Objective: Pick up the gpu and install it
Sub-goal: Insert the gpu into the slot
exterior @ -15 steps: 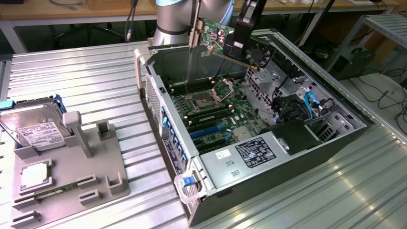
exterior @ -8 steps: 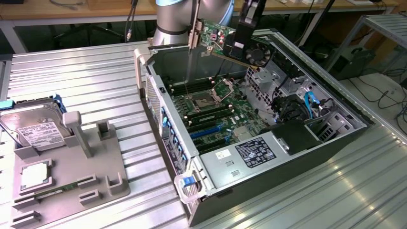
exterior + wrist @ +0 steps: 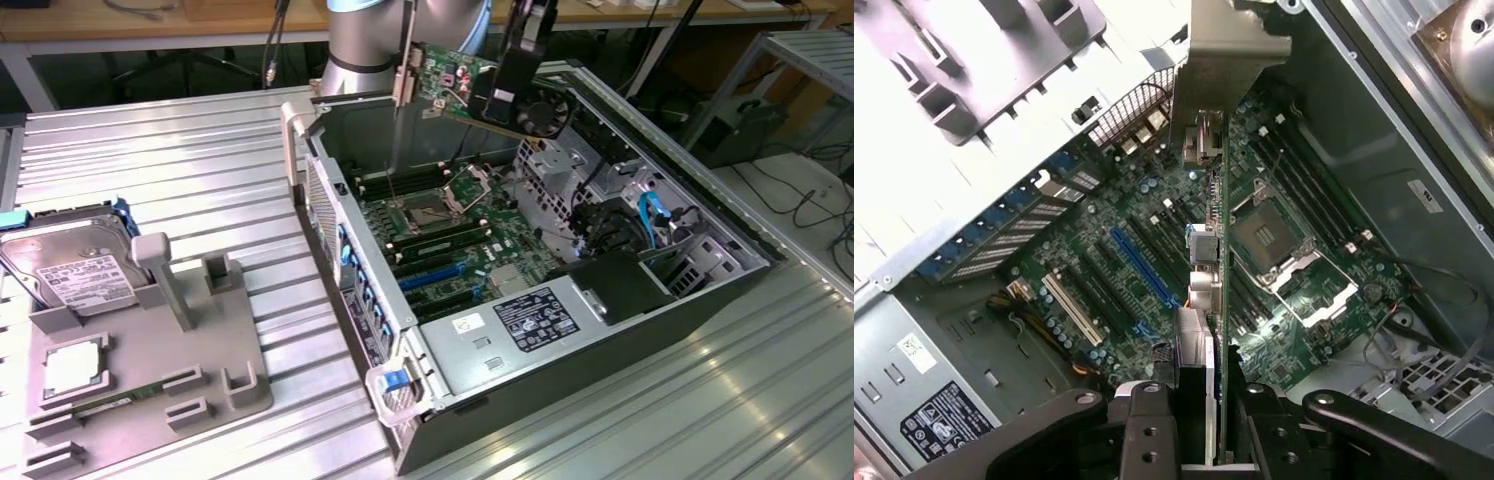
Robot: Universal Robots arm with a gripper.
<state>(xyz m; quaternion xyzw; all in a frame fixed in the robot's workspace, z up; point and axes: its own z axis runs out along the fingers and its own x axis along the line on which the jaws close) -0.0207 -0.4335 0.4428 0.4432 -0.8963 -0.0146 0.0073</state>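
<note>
You've got a ribbed metal table (image 3: 174, 170) carrying the open PC case (image 3: 641, 390), with a grey parts holder (image 3: 200, 350) on the exterior view's left.

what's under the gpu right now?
The gpu, held in the hand, hangs over the open case: motherboard, blue slot, CPU socket. The board strip straight under the card's edge is covered.

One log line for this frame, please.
hand shut on green expansion card with black fan | card in air over green motherboard in open metal computer case | not seated
</note>
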